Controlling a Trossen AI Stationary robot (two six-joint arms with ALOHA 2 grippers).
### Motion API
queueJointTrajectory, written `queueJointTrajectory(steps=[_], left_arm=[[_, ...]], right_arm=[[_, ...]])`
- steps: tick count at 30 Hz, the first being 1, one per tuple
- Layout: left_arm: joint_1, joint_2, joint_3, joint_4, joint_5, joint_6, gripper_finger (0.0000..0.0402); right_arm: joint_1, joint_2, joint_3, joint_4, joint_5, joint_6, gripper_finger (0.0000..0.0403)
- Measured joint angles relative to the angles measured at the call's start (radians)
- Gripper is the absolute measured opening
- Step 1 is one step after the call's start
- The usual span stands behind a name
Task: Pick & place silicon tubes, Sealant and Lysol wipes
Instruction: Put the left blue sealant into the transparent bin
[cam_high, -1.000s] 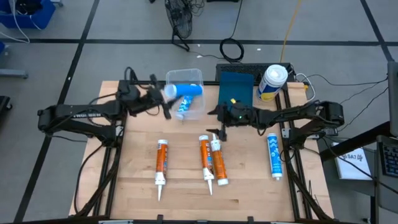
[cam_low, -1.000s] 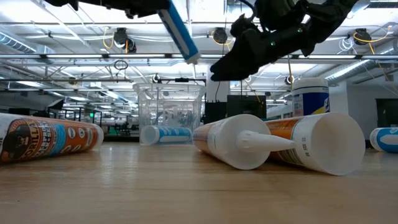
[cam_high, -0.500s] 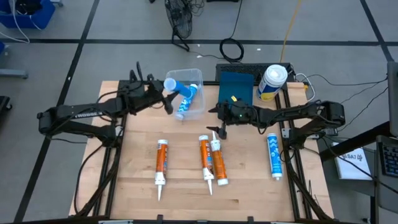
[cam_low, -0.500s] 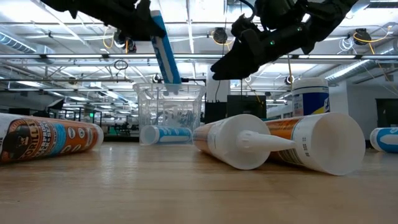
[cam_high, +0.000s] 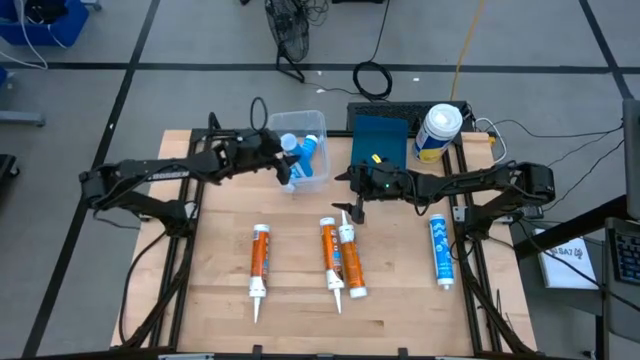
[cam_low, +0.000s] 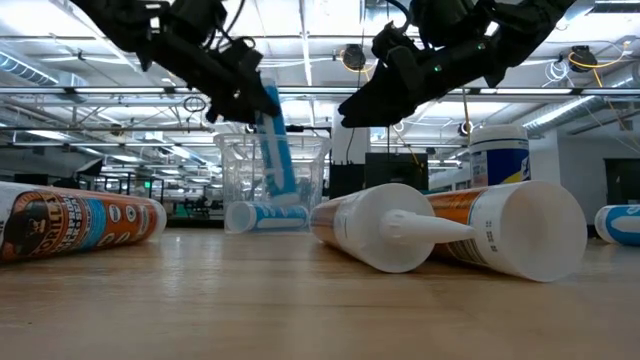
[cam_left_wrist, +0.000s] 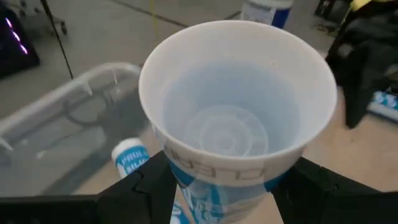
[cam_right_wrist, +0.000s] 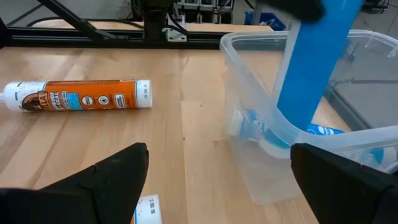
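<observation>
One blue tube (cam_low: 275, 150) is being pinched by the left gripper (cam_high: 278, 163) and lowered nozzle-down into the clear bin (cam_high: 318, 125), so it drops beside another. The right gripper (cam_high: 353, 205), spread, is being held over the counter (cam_high: 300, 300); the wipes (cam_high: 438, 132) are standing off its far corner.

Even overhead light falls on the wooden counter (cam_high: 300, 290), leaving only soft, short shadows beside the tubes lying on it. In the low view, bright ceiling strip lights (cam_low: 320, 40) glare behind silhouetted arms, and the counter's near edge is blurred. The left wrist view is soft beyond the white tube rim (cam_left_wrist: 239, 93).
</observation>
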Motion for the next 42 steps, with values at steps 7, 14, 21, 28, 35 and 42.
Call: queueJointTrajectory(steps=[7, 14, 21, 28, 35, 42], left_arm=[[0.025, 0.097, 0.000, 0.048, 0.122, -0.041, 0.0215], [0.041, 0.153, 0.003, 0.090, 0.149, -0.080, 0.0215], [0.034, 0.157, 0.002, 0.100, 0.146, -0.086, 0.0302], [0.026, 0.157, 0.002, 0.105, 0.144, -0.097, 0.0373], [0.028, 0.158, 0.000, 0.166, 0.138, -0.122, 0.0319], [0.073, 0.114, -0.001, 0.226, 0.113, -0.192, 0.0301]], right_arm=[[0.000, 0.000, 0.000, 0.000, 0.000, 0.000, 0.0369], [0.000, 0.000, 0.000, 0.004, 0.001, -0.004, 0.0368], [0.000, 0.000, 0.001, 0.004, 0.001, -0.012, 0.0369], [0.000, 0.000, 0.001, 0.004, 0.001, -0.019, 0.0368], [0.000, 0.000, 0.002, 0.002, 0.001, -0.019, 0.0368], [0.000, 0.000, 0.002, -0.007, 0.001, -0.019, 0.0369]])
